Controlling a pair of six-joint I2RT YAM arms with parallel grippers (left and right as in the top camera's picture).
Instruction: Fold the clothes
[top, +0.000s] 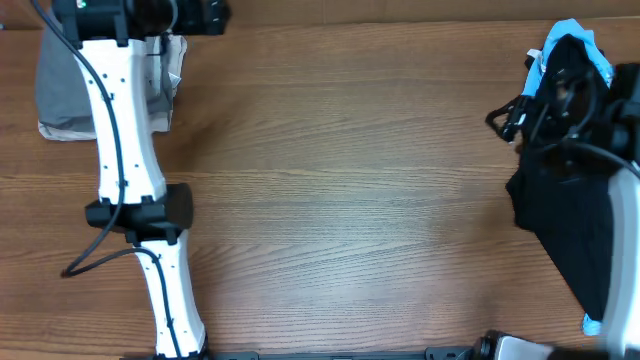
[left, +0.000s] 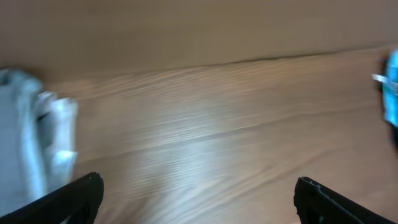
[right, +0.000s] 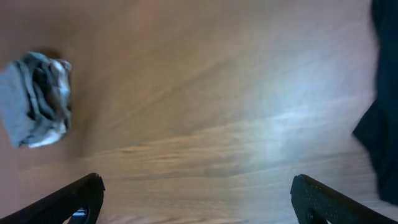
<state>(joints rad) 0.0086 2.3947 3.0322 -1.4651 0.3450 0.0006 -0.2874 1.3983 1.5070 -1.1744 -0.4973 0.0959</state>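
The grey shorts (top: 62, 95) lie in a folded bundle at the overhead view's upper left, partly under the left arm (top: 125, 150). The left gripper (left: 199, 202) and the right gripper (right: 196, 202) both stand wide and empty. A finger dragged low could snag a loose edge and undo the fold.

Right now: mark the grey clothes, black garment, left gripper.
grey clothes (top: 62, 85): overhead view, folded top face.
black garment (top: 560, 218): overhead view, cloth centre.
left gripper (left: 199, 183): left wrist view, midway between open fingertips.

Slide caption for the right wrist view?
Open right claw over the wooden table; folded grey clothes lie left, black garment right.
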